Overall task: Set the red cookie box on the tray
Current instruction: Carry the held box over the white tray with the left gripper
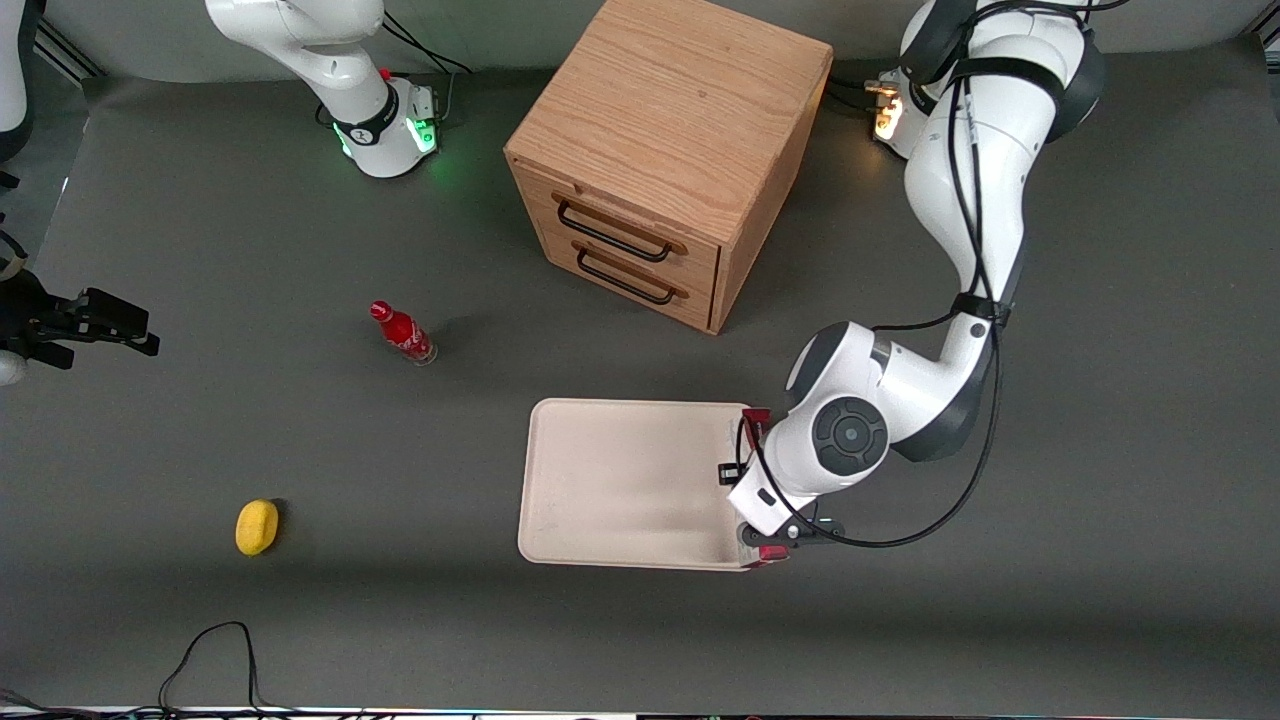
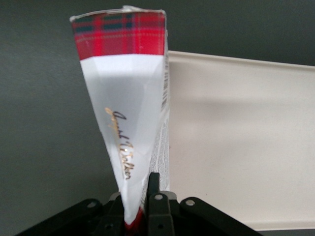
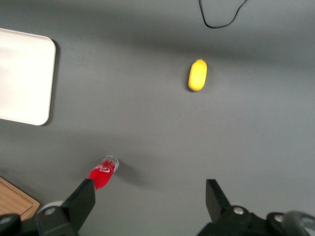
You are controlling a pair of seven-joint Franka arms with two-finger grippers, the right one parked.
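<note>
Grey bench [image 1: 200,620] seen from the front, with a large cream-white tray [image 1: 620,480] near the middle. Left gripper [image 1: 765,525] poised at the tray's edge toward the working arm, near the middle of that edge. Red cookie box [image 2: 129,98] clamped between the fingers, held on edge so that only slivers of red show in the front view past the wrist. From the wrist camera: fingers [image 2: 153,194] closed on the box around its middle, the white label panel with gold script running away from them to a band of red tartan at one end. Box alongside the tray's edge, seemingly just outside the rim; whether over it or touching it, hard to tell.

Handling, as a judgement: a light cardboard carton, stiff along its length but thin-walled, easily dented by a hard squeeze. Glossy print, likely a little slippery. Contents breakable, so better lowered than dropped. Gripped near the middle, the box reaches out on both sides; a steadier hold than one at an end.

Elsewhere: a wooden drawer cabinet [image 1: 665,160] farther from the front camera than the tray; a small red bottle [image 1: 402,333] and a yellow lemon-like object [image 1: 257,526] toward the parked arm's end of the bench.
</note>
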